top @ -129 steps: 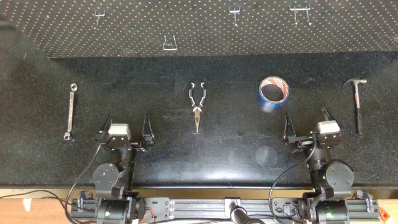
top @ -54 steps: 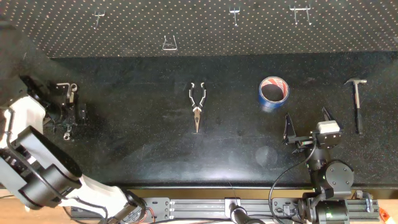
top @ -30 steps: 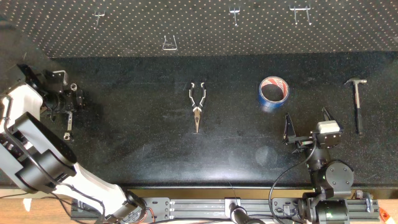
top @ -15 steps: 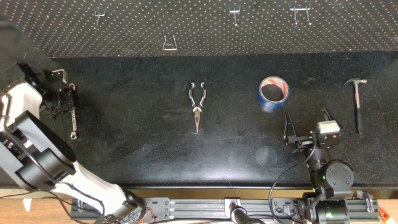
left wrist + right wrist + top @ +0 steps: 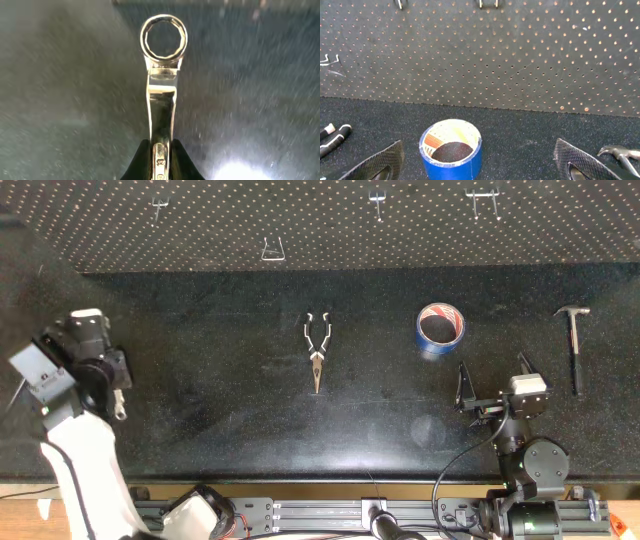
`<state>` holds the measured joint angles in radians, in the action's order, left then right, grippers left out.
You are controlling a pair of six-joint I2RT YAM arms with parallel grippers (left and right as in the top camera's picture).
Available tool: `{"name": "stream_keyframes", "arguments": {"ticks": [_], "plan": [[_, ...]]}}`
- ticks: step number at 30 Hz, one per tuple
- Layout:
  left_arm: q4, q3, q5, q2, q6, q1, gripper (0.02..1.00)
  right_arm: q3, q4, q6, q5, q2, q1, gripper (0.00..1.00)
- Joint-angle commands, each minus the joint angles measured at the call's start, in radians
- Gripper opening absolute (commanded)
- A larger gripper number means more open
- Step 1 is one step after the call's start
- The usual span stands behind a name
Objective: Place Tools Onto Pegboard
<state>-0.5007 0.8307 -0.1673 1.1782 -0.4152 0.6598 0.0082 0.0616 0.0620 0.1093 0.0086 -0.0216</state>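
Observation:
A silver wrench point(image 5: 163, 75) is clamped by its shaft in my left gripper point(image 5: 161, 152), ring end pointing away from the fingers, above the black mat. From above, the left gripper point(image 5: 112, 378) is at the table's far left with the wrench's tip point(image 5: 119, 409) sticking out. Pliers point(image 5: 317, 350) lie mid-table, blue tape point(image 5: 440, 328) to their right, and a hammer point(image 5: 574, 348) at the far right. My right gripper point(image 5: 493, 386) stands open near the front edge, just short of the tape point(image 5: 451, 147). Its fingers point(image 5: 382, 160) hold nothing.
The pegboard point(image 5: 320, 225) runs along the back with metal hooks at the left point(image 5: 158, 208), centre-left point(image 5: 272, 250), centre point(image 5: 377, 202) and right point(image 5: 483, 200). Pliers handles point(image 5: 332, 135) and the hammer head point(image 5: 617, 151) flank the tape.
My left arm came in from the front, closed on the wrench at the far left and has drawn it off its spot toward the front. The right arm has not moved.

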Motion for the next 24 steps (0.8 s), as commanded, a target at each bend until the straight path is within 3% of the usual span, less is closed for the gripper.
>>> {"name": "stream_keyframes", "arguments": {"ticks": [1, 5, 8, 17, 24], "plan": [[0.253, -0.087, -0.029, -0.176, 0.251, -0.082, 0.029, -0.004, 0.002, -0.014, 0.003, -0.005, 0.000, 0.974], [0.443, -0.130, -0.008, -0.172, 0.266, -0.349, 0.029, -0.004, 0.002, -0.014, 0.003, -0.005, 0.000, 0.976], [0.522, -0.130, 0.098, -0.114, 0.266, -0.470, 0.027, -0.004, 0.003, -0.014, 0.003, -0.005, 0.000, 0.976], [0.669, -0.129, 0.129, -0.006, 0.269, -0.478, 0.029, -0.004, 0.003, -0.014, 0.003, -0.005, 0.000, 0.976], [0.657, -0.063, 0.130, 0.062, 0.330, -0.478, 0.029, -0.004, 0.002, -0.014, 0.003, -0.005, 0.000, 0.976]]}}
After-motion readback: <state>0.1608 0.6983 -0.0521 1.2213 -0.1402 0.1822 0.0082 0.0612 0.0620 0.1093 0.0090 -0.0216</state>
